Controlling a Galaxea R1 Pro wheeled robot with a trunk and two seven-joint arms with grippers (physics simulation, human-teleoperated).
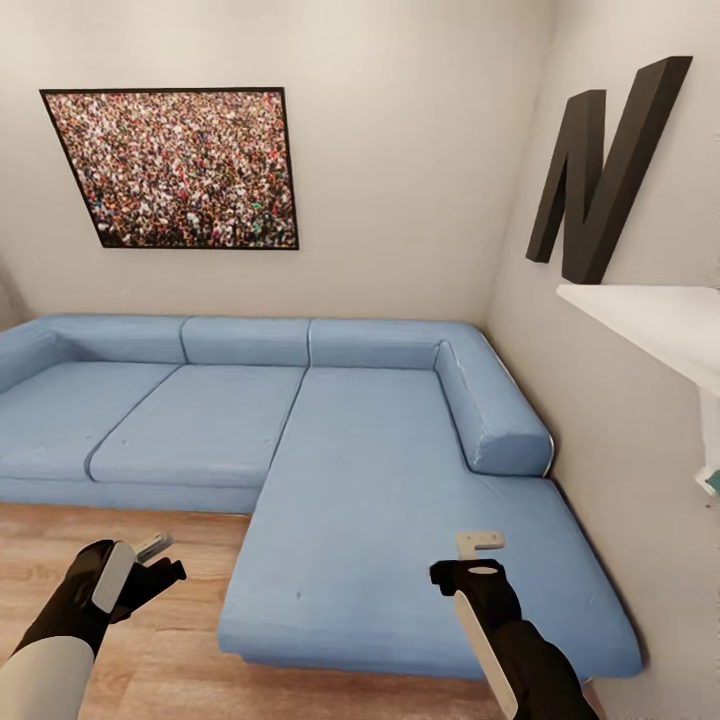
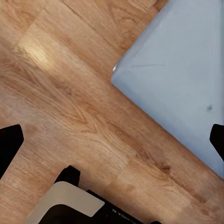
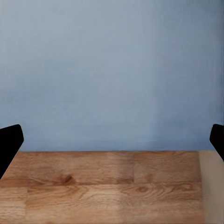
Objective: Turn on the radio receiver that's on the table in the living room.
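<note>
Both grippers, left (image 1: 150, 565) and right (image 1: 478, 556), spread wide, empty; sofa (image 1: 380, 480) beyond my jaws. I should turn to find the table.

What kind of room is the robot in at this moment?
Most likely a living room: a large light-blue L-shaped sofa fills the corner, a framed crowd photograph hangs on the wall above it, and the floor is light wood planks.

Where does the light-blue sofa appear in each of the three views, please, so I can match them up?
Head view: the sofa spans the middle, its chaise running toward the robot.
Left wrist view: a corner of the sofa, beside the wood floor.
Right wrist view: the sofa, above the floor.
Shared landmark: the sofa's edge meeting the wood floor.
</note>
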